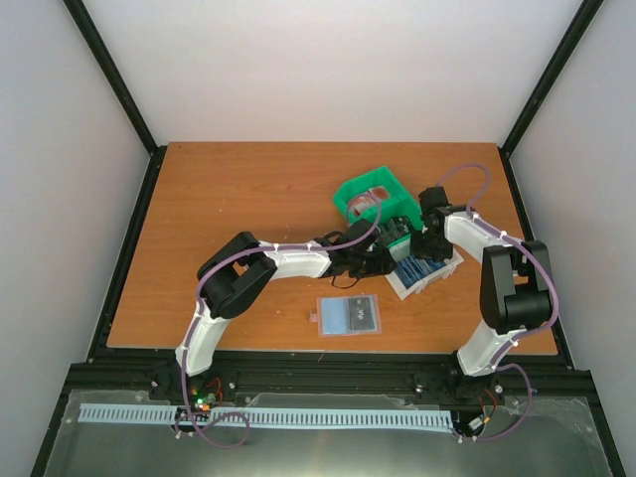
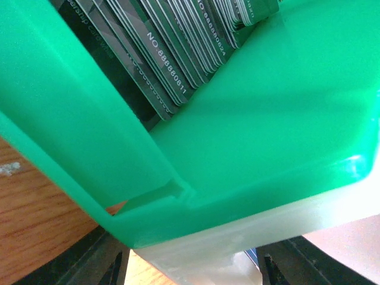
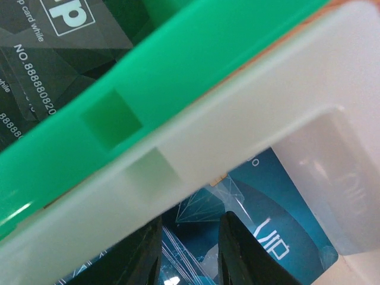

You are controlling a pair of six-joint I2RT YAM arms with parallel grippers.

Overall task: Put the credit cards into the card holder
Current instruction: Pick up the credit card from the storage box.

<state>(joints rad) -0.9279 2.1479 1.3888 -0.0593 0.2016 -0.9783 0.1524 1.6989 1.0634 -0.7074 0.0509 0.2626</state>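
Observation:
The card holder (image 1: 348, 316) lies open on the table near the front, grey-blue inside up, clear of both grippers. Blue credit cards (image 1: 415, 270) lie in the white tray section (image 1: 444, 268). Dark grey cards (image 2: 172, 65) stand stacked in the green section (image 1: 350, 191); they also show in the right wrist view (image 3: 41, 59). Red-and-white cards (image 1: 366, 202) sit further back. My left gripper (image 2: 190, 273) is open, its fingers wide apart either side of the tray's white corner (image 2: 202, 249). My right gripper (image 3: 190, 255) hangs just over a blue card (image 3: 267, 219), jaws a little apart, holding nothing that I can see.
The green-and-white compartment tray stands at the table's back right, and both arms crowd against its near side. The green wall (image 3: 178, 65) and white wall (image 3: 249, 119) rise right in front of the right fingers. Bare wooden table (image 1: 219, 209) lies to the left.

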